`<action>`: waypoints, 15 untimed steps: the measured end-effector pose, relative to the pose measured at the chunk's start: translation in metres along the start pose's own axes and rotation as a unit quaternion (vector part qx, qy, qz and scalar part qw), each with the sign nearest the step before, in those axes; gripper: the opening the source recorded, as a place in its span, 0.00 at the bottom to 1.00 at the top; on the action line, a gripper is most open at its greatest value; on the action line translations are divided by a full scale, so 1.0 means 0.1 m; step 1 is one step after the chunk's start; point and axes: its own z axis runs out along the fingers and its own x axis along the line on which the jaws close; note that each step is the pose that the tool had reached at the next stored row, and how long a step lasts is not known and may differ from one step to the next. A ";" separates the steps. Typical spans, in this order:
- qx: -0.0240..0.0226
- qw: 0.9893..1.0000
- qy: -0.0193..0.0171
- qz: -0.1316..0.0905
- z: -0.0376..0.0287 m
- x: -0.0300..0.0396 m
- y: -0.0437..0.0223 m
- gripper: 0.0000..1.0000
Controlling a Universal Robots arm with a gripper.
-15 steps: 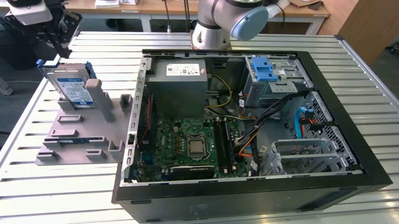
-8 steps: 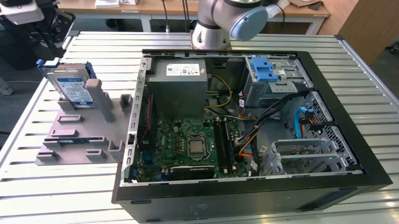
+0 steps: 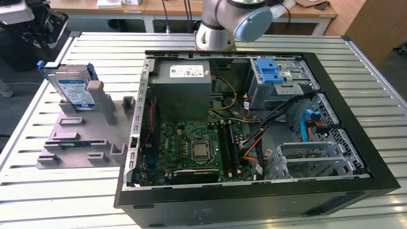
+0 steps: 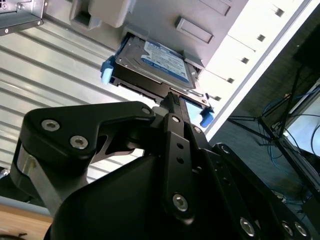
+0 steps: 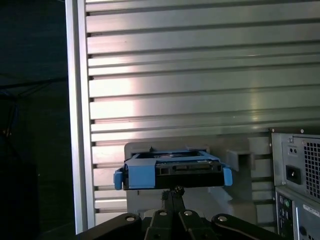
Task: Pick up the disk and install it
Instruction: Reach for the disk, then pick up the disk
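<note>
The table [image 3: 57, 200] under me was a ribbed aluminium top of long parallel slats, and my arm's base [image 3: 213, 40] stood at its far edge in the exterior view. Directly on it lay an open black computer case [image 3: 254, 200], filling the middle and the exterior view's right. Just beside the case, toward the exterior view's left, lay a flat grey fixture plate [image 3: 70, 160] with upright posts and slots.

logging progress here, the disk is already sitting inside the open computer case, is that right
No. The disk stands in the grey holder on the table, to the exterior view's left of the computer case, not inside it. The exterior view shows this. The case is open, as you said.
</note>
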 end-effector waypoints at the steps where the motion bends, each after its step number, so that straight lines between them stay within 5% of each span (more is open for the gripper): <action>1: 0.000 1.000 0.000 0.000 0.001 0.023 0.002 0.11; 9: 0.000 1.000 0.000 0.000 0.007 0.151 0.021 0.11; 15: 0.000 1.000 0.000 0.000 0.007 0.161 0.020 0.11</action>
